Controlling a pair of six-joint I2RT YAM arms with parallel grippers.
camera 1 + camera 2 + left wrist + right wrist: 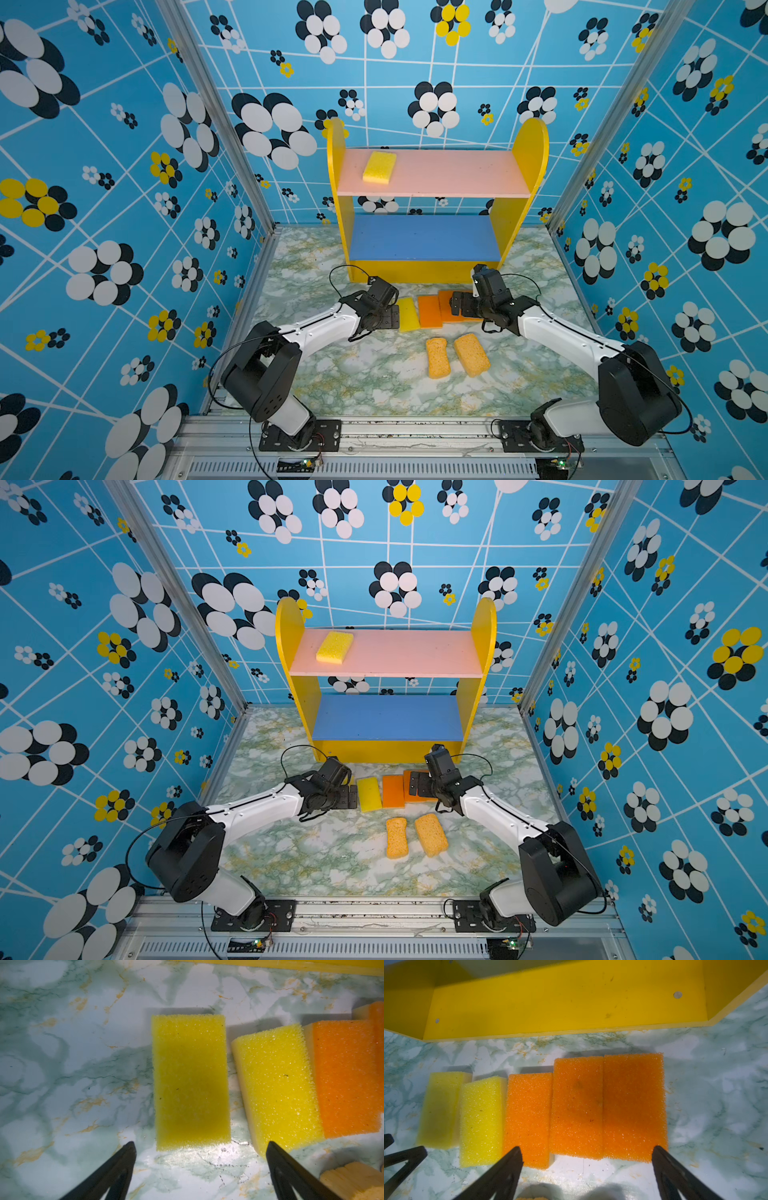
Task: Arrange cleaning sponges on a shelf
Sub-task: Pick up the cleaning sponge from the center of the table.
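Both arms low, grippers spread over sponges (430, 311)

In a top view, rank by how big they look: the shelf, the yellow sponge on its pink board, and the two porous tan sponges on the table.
1. Yellow-sided shelf
2. Two porous tan sponges, alike
3. Flat yellow sponge, close, farther away, so unsure

Both arms reach forward low, left gripper (201, 1154) and right gripper (586, 1159) wide.

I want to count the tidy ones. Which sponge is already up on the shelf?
The yellow sponge on the pink upper board of the shelf. All the others lie on the table.
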